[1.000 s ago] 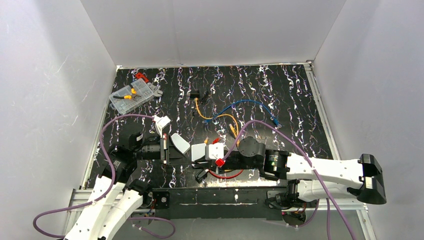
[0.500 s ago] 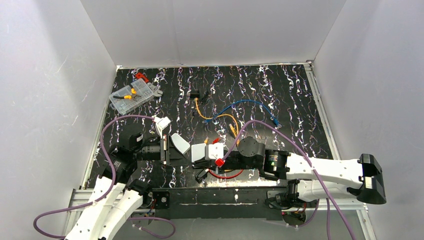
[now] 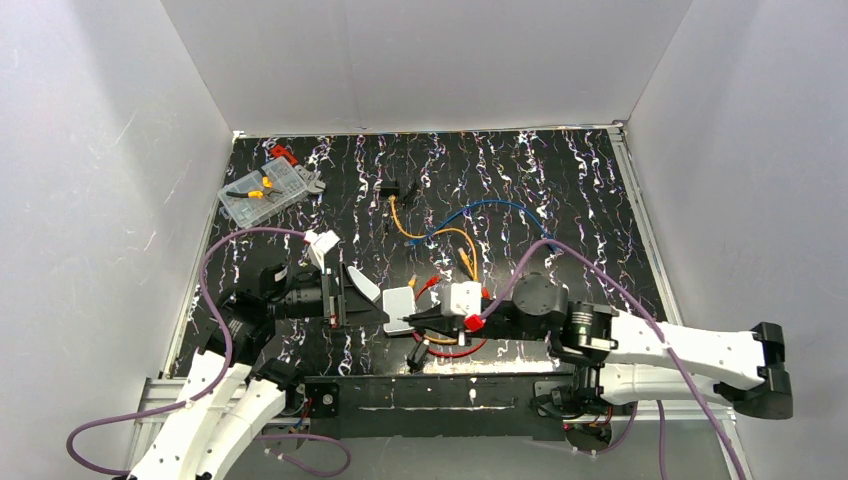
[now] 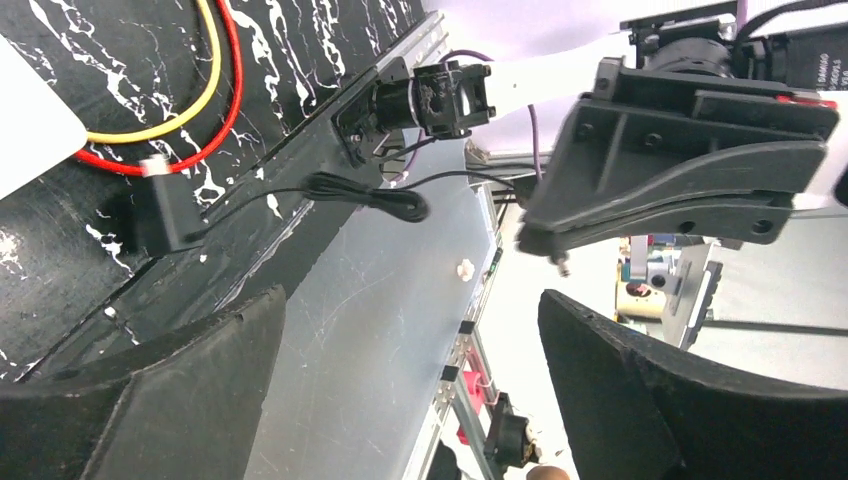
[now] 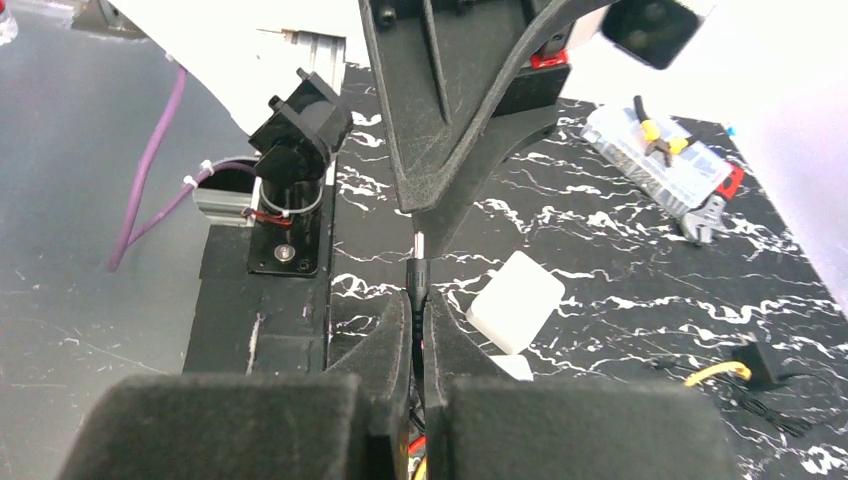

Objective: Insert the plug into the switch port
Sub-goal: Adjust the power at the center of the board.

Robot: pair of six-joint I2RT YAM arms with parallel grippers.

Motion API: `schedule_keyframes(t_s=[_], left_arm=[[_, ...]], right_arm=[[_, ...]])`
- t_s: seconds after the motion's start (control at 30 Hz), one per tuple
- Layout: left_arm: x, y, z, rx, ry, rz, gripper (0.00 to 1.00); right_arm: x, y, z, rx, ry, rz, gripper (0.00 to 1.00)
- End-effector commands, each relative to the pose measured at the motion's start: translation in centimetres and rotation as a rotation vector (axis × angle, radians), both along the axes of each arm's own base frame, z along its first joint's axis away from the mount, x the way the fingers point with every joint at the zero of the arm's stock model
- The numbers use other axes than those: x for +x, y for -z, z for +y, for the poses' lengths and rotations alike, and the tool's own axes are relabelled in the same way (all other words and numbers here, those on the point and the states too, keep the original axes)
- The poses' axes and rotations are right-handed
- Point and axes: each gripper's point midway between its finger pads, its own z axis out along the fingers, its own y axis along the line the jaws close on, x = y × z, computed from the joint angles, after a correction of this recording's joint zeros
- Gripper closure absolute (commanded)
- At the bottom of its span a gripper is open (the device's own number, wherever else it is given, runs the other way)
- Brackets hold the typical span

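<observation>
Two pale boxes lie on the black marbled tabletop (image 3: 580,180) near its front edge. The grey-white switch (image 3: 360,283) sits tilted, just at the far finger of the left pincer (image 4: 410,310). A white box (image 3: 398,303) of about the same size and shape lies just to the switch's right. The switch's port cannot be made out in any view.

One plug (image 5: 416,282), black with a short metal tip, is clenched between the fingers of the right pincer (image 5: 415,325). Its tip points toward the left pincer and hangs in the air beside the white box, touching neither box in the right wrist view. The left pincer stands released, its two fingers spread wide with nothing between them.

Three loose cables show: one blue (image 3: 495,203) and one orange (image 3: 398,218) farther back, and one red (image 3: 450,352) looped beneath the right wrist. One clear organiser case (image 3: 262,190) sits near the far left corner, with one wrench (image 3: 312,186) beside it.
</observation>
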Motion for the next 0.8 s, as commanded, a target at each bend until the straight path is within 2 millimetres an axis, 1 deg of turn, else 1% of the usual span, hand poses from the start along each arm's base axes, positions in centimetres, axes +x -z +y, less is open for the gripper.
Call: schedule_keyframes(t_s=[0.0,0.17,0.27,0.37,0.47,0.53,0.63,0.7,0.77], left_arm=[[0.6,-0.2,0.2,0.032,-0.033,-0.028,0.02],[1.3,1.3,0.5,0.080,-0.068,0.006,0.02],[1.7,2.5,0.6,0.112,-0.089,0.038,0.02],[2.3,3.9,0.8,0.150,-0.113,0.079,0.02],[2.8,5.5,0.9,0.193,-0.143,0.126,0.02],[3.1,6.3,0.9,0.207,-0.148,0.153,0.02],[3.5,7.5,0.7,0.225,-0.148,0.202,0.02],[3.8,8.4,0.6,0.236,-0.149,0.233,0.02],[4.0,9.2,0.4,0.242,-0.152,0.260,0.02]], right_arm=[[0.7,-2.8,-2.2,0.072,0.067,-0.027,0.99],[3.1,-3.8,-5.0,0.065,0.224,-0.076,0.99],[4.7,-3.6,-6.6,0.033,0.326,-0.100,0.99],[6.8,-3.0,-8.1,-0.010,0.457,-0.128,0.99],[8.9,-1.9,-9.6,-0.072,0.595,-0.159,0.99],[10.1,-1.1,-10.5,-0.109,0.677,-0.170,0.99],[11.3,-0.2,-11.9,-0.143,0.757,-0.154,0.99],[11.8,0.4,-12.8,-0.162,0.796,-0.131,0.99],[12.0,0.5,-13.3,-0.160,0.816,-0.113,0.99]])
